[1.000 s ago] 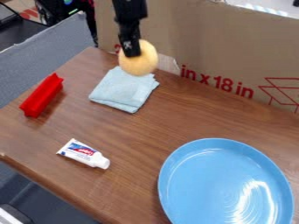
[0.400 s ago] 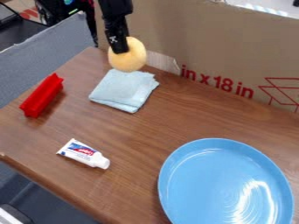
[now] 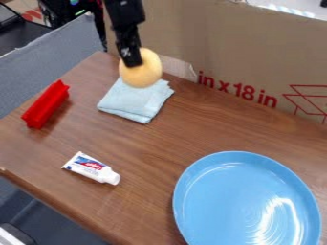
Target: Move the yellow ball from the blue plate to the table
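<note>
Since a second ago I've shifted slightly left, my fingers [image 3: 132, 55] still gripping the yellow ball [image 3: 141, 68] over the folded cloth [image 3: 136, 98] near the table's [image 3: 192, 124] far edge.

From my seat, the table [image 3: 166, 144] fills the view. The plate [image 3: 246, 203] sits at five o'clock, near the front edge. The tube [image 3: 92, 168] lies at eight o'clock, well apart from the plate. The clamp-like block [image 3: 46, 103] rests at nine o'clock by the left edge. The folded cloth [image 3: 136, 99] lies at eleven o'clock. The ball [image 3: 141, 68] sits in the gripper [image 3: 130, 55] just behind the cloth. The cardboard box [image 3: 243, 57] stands along the back, twelve to two o'clock.
</note>
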You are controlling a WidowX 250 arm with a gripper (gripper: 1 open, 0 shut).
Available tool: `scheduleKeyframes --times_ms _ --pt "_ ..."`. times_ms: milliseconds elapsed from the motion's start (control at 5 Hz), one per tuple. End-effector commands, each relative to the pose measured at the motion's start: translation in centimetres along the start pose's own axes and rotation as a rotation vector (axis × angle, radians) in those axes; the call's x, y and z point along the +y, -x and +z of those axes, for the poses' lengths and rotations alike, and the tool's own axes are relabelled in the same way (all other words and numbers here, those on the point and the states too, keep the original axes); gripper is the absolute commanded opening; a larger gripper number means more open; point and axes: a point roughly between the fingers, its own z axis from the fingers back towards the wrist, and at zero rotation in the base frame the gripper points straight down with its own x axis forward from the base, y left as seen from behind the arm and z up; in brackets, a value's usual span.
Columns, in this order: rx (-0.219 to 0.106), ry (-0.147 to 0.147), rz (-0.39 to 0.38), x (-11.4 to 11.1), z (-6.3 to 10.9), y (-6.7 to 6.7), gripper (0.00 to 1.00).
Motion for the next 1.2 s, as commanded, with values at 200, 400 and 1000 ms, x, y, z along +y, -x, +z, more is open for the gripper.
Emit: scheduleKeyframes --times_ms 200,400,1000 --pt "-0.084 0.019 0.012 -6.5 0.6 -3.1 0.0" --pt "-0.088 0.047 -0.014 -10.4 -0.7 -4.1 0.0" --pt "-0.035 0.044 -0.01 -13.0 -2.0 -7.0 0.0"
